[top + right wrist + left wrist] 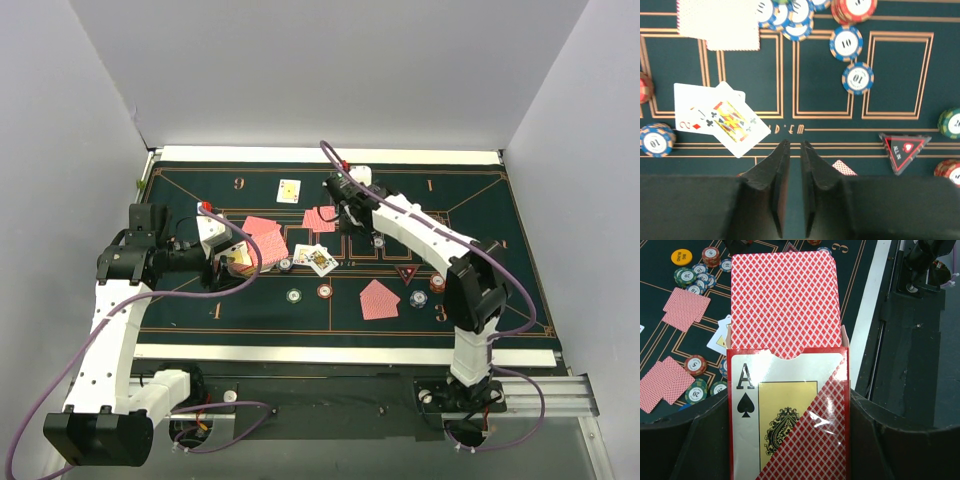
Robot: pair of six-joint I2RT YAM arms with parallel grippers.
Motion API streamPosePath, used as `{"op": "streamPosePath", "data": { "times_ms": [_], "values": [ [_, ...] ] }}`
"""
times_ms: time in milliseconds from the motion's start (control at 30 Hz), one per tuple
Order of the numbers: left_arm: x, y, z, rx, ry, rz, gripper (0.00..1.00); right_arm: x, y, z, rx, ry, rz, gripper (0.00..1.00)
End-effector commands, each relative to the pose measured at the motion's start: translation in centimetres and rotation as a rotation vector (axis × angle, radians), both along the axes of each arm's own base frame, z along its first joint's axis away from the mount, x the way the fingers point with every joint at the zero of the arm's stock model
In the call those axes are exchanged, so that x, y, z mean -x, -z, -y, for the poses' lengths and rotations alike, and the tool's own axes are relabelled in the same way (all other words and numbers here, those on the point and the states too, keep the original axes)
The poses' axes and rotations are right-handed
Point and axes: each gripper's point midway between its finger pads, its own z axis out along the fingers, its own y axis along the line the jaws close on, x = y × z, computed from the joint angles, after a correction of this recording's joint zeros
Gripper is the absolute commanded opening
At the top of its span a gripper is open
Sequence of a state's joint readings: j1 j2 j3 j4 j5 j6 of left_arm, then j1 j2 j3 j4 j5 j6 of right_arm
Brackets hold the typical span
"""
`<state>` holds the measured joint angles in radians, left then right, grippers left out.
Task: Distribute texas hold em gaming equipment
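From above, a dark green felt mat (pixel 200 300) covers the worktop (pixel 300 353). The left tool (pixel 232 258) sits over the mat's left part, clamped on a card box (pixel 240 256). The right tool (pixel 350 215) hangs over the centre, just beside a red-backed pair (pixel 320 218). A lone face-up card (pixel 288 190) lies toward the far edge. Single chips (pixel 294 295) sit along the near lines.

On the left wrist camera, the card box (an ace of spades printed on its front) stands gripped between the two fingers (pixel 705 440). The red-backed deck (pixel 785 300) sticks out of its open top. Beyond it on the mat lie an orange button disc (pixel 681 257) and chip stacks (pixel 687 276) just beside it.

On the right wrist camera, the right tool is drawn narrow, with only a thin slit between its fingers (nothing in it). Ahead on the felt lie two overlapping face-up cards (pixel 715 120), a two of diamonds and a jack of clubs. Two blue-edged "10" chips (pixel 857 78) and a triangular marker (pixel 903 148) lie off to the right.
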<state>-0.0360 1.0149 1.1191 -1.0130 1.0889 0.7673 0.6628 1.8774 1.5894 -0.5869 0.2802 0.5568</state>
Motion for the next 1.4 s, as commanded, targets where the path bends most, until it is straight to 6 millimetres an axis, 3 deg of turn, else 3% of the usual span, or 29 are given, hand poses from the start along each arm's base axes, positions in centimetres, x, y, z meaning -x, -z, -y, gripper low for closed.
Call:
{"op": "streamPosePath", "data": {
  "times_ms": [0, 67, 167, 233, 467, 533, 600, 800, 967, 1167, 1267, 1367],
  "values": [
    [0.0, -2.4, 0.4, 0.039, 0.026, 0.085, 0.00, -2.7, -2.7, -2.3, -0.071, 0.011, 0.085, 0.14],
    [0.0, -2.4, 0.3, 0.037, 0.024, 0.085, 0.00, -3.7, -2.5, -3.3, -0.109, 0.007, 0.085, 0.20],
    [-0.3, -2.3, 0.3, 0.040, 0.018, 0.079, 0.00, -5.4, -1.7, -4.8, -0.163, -0.006, 0.078, 0.41],
    [-0.4, -2.3, 0.3, 0.040, 0.015, 0.078, 0.00, -6.8, -1.4, -6.2, -0.194, -0.017, 0.076, 0.50],
    [-1.2, -1.9, 0.1, 0.027, 0.000, 0.078, 0.00, -11.8, 1.4, -11.5, -0.439, -0.006, 0.043, 0.61],
    [-1.4, -1.8, 0.1, 0.026, 0.000, 0.072, 0.00, -12.4, 1.8, -12.0, -0.484, 0.017, 0.039, 0.63],
    [-1.5, -1.6, 0.0, 0.021, 0.000, 0.065, 0.00, -12.0, 0.8, -12.3, -0.524, 0.008, 0.050, 0.65],
    [-1.0, 0.0, -0.1, -0.006, 0.017, 0.059, 0.00, -7.2, -5.8, -10.3, -0.674, -0.028, 0.117, 0.76],
    [0.0, 1.2, -0.4, -0.040, 0.033, 0.062, 0.00, -0.8, -12.2, -8.4, -0.882, -0.068, 0.140, 0.82],
    [0.7, 2.1, -0.5, -0.049, 0.044, 0.041, 0.00, 5.2, -17.8, -9.2, -1.198, -0.157, 0.163, 0.86],
    [0.9, 2.1, -0.4, -0.048, 0.048, 0.041, 0.00, 7.7, -19.4, -10.1, -1.232, -0.208, 0.165, 0.87],
    [1.2, 1.9, -0.3, -0.046, 0.054, 0.052, 0.00, 10.0, -18.8, -12.2, -1.180, -0.275, 0.104, 0.89]
  ]
}}
